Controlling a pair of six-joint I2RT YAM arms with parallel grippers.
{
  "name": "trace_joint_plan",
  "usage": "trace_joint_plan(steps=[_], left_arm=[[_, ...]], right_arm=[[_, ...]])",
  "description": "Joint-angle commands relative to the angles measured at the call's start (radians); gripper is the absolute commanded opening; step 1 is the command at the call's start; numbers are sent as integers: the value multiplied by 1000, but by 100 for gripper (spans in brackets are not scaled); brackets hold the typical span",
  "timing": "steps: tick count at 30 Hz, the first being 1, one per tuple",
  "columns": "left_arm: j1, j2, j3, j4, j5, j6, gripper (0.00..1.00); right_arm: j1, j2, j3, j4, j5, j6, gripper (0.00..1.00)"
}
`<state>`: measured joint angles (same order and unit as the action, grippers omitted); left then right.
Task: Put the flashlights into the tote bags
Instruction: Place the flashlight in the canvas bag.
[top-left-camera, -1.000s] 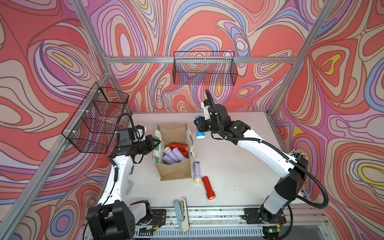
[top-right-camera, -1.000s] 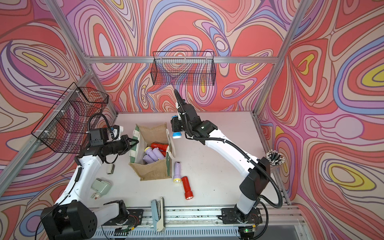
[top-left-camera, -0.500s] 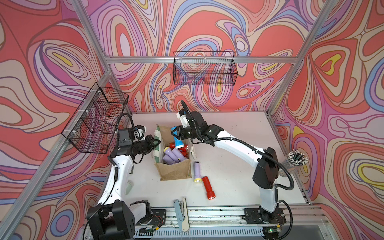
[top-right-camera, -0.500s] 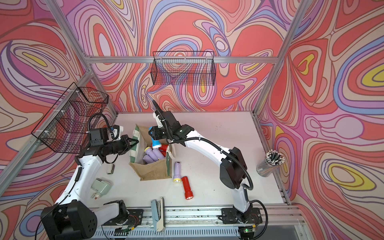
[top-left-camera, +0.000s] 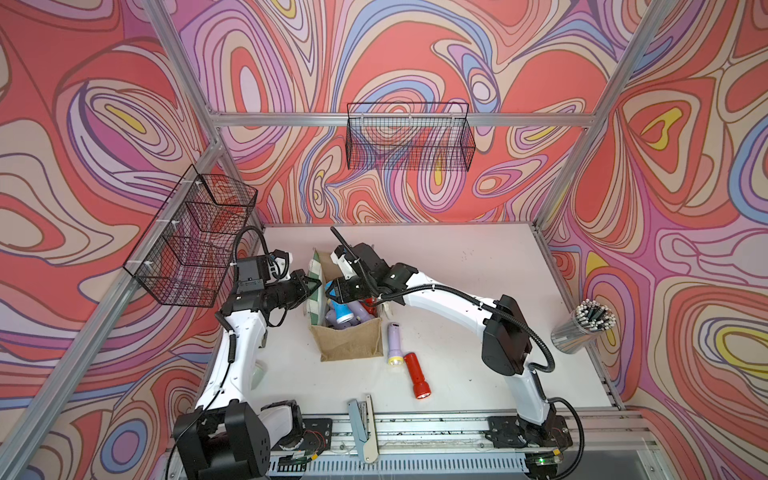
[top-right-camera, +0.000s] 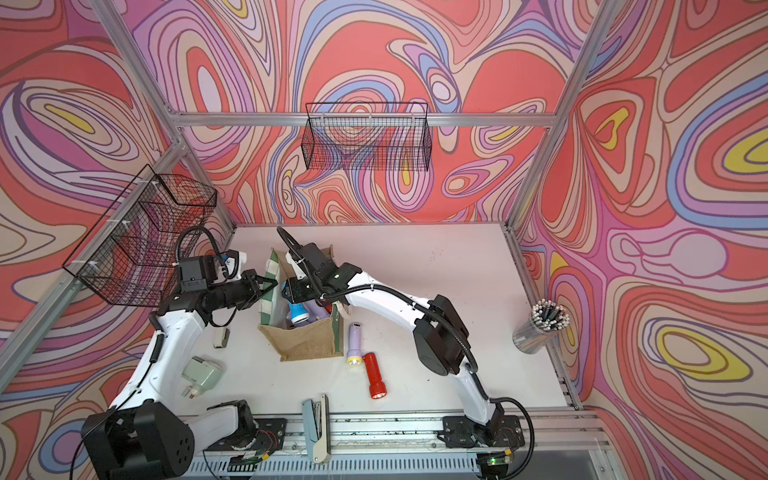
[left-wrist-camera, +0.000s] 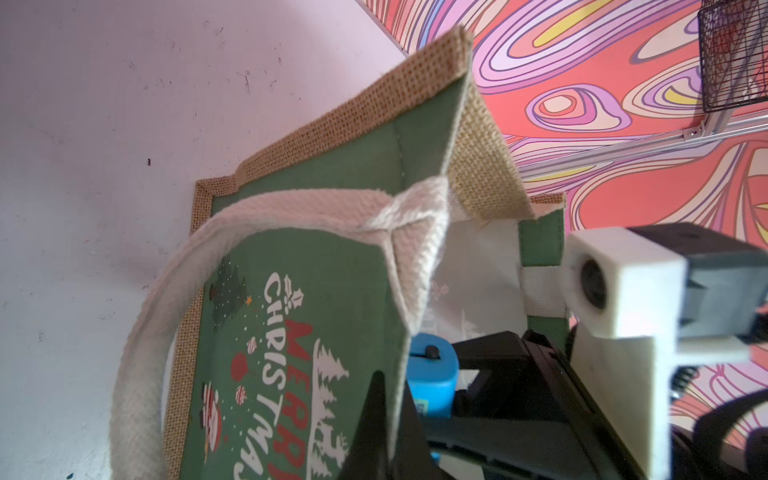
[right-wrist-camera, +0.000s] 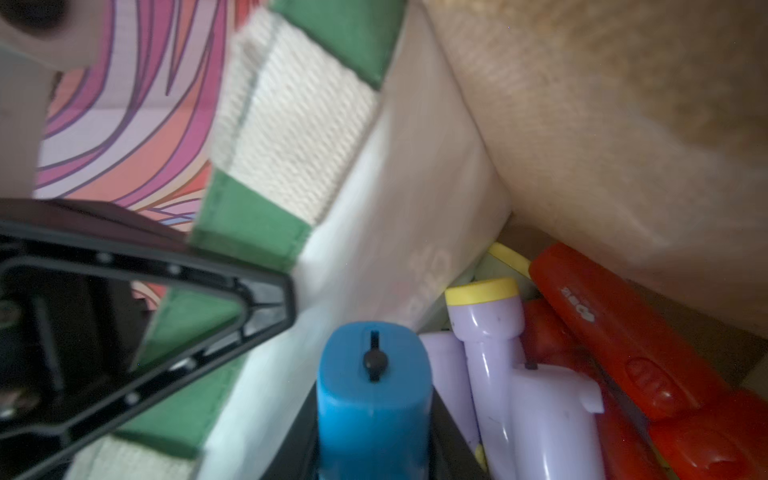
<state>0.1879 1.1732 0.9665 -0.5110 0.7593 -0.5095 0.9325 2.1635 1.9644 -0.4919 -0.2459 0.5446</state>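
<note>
The tan jute tote bag (top-left-camera: 347, 347) (top-right-camera: 309, 343) stands open left of the table's middle. My left gripper (top-left-camera: 315, 286) (top-right-camera: 271, 284) (left-wrist-camera: 392, 409) is shut on the rim of its green printed side panel (left-wrist-camera: 299, 332). My right gripper (top-left-camera: 333, 292) (top-right-camera: 289, 292) (right-wrist-camera: 374, 440) is over the bag's mouth, shut on a blue flashlight (top-left-camera: 341, 312) (top-right-camera: 297, 312) (right-wrist-camera: 373, 395) that points down into the bag. Lilac flashlights (right-wrist-camera: 519, 374) and red ones (right-wrist-camera: 623, 332) lie inside. On the table right of the bag lie a lilac flashlight (top-left-camera: 394, 344) (top-right-camera: 354, 341) and a red one (top-left-camera: 417, 376) (top-right-camera: 375, 375).
Black wire baskets hang on the back wall (top-left-camera: 409, 137) and the left wall (top-left-camera: 191, 245). A cup of pens (top-left-camera: 582, 328) stands at the right edge. A stapler (top-left-camera: 361, 419) lies at the front edge, and a pale green plug adapter (top-right-camera: 203, 374) lies beside the left arm.
My right arm has swung left with the blue flashlight, from beside the bag's far right corner to over its mouth, and lowered it in. The left gripper has kept its hold.
</note>
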Motion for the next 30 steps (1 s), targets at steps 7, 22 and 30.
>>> trace_joint_plan(steps=[7,22,30], left_arm=[[1,-5,5,17,20,0,0],[1,-10,-2,24,23,-3,0],[0,-9,-5,27,26,-4,0]], right_arm=[[-6,117,56,-145,198,62,22],[-5,140,25,-162,299,83,29],[4,113,73,-127,235,86,26]])
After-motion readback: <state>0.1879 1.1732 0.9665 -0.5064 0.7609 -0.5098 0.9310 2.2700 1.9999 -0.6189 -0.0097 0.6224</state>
